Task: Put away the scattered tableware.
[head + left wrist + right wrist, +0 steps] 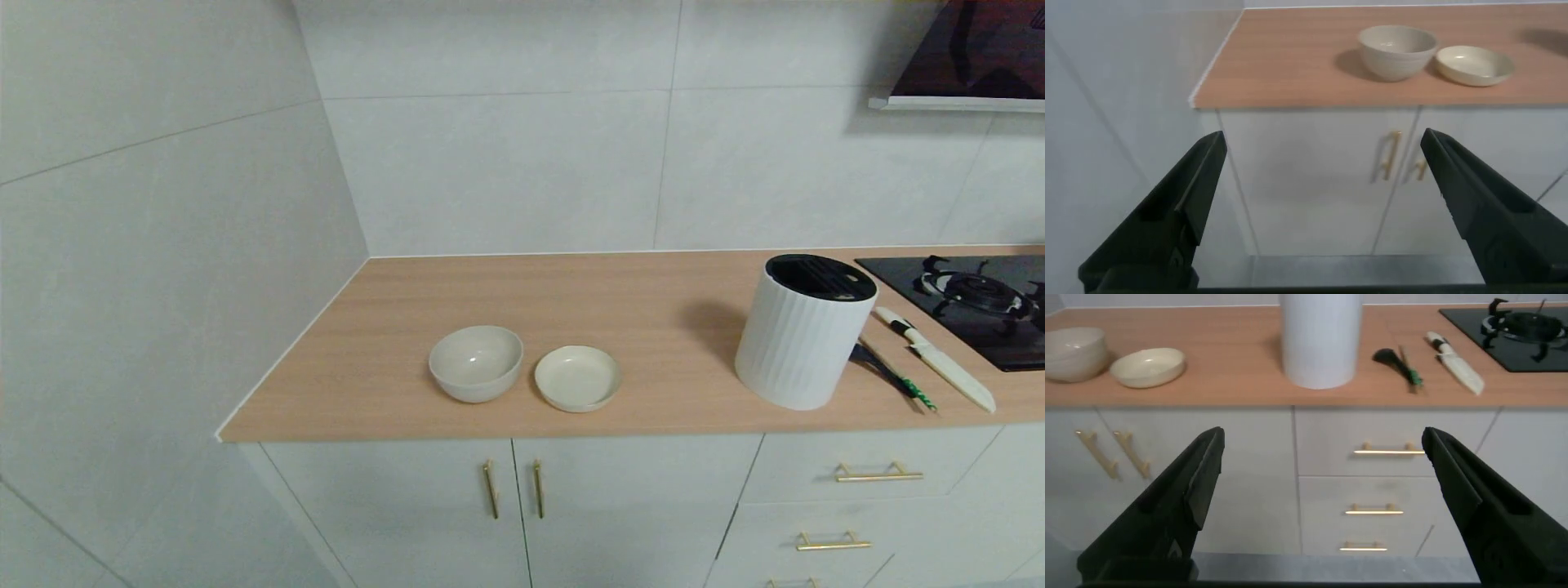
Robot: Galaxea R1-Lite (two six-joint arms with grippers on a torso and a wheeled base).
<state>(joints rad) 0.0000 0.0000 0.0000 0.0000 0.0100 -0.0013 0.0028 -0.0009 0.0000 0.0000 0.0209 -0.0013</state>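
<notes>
1. Left gripper (1322,135) hangs with its jaws spread wide and nothing between them. It faces the white cabinet doors (1315,180) below the countertop (1290,57).
2. My right gripper (1322,433) is likewise wide open and empty, in front of the drawers (1392,482) with brass handles. I cannot see the base of either gripper's fingers, which run off the frame.
3. From the head camera, a pale bowl (476,362) stands upright near the front edge of the countertop. A shallow dish (577,376) sits just beside it at its 3 o'clock. Whether the two rims touch, I cannot tell.
4. A white ribbed holder (802,343) with a black slotted top stands well apart, at 3 o'clock from the dish. I can make out the slots, but the right wrist view cuts off its top.
5. At the holder's 3 o'clock lies a dark utensil (894,377) with a green-marked handle. Its head is partly hidden behind the holder. I cannot say if it is one piece or a spoon with chopsticks.
6. A pale knife (935,358) lies flat just beyond that utensil, still at 3 o'clock, its tip pointing toward the front edge.
7. At 2 o'clock from the holder is a black hob (963,302), cut off by the frame edge. A dark hood (971,57) at 1 o'clock is also cropped.
</notes>
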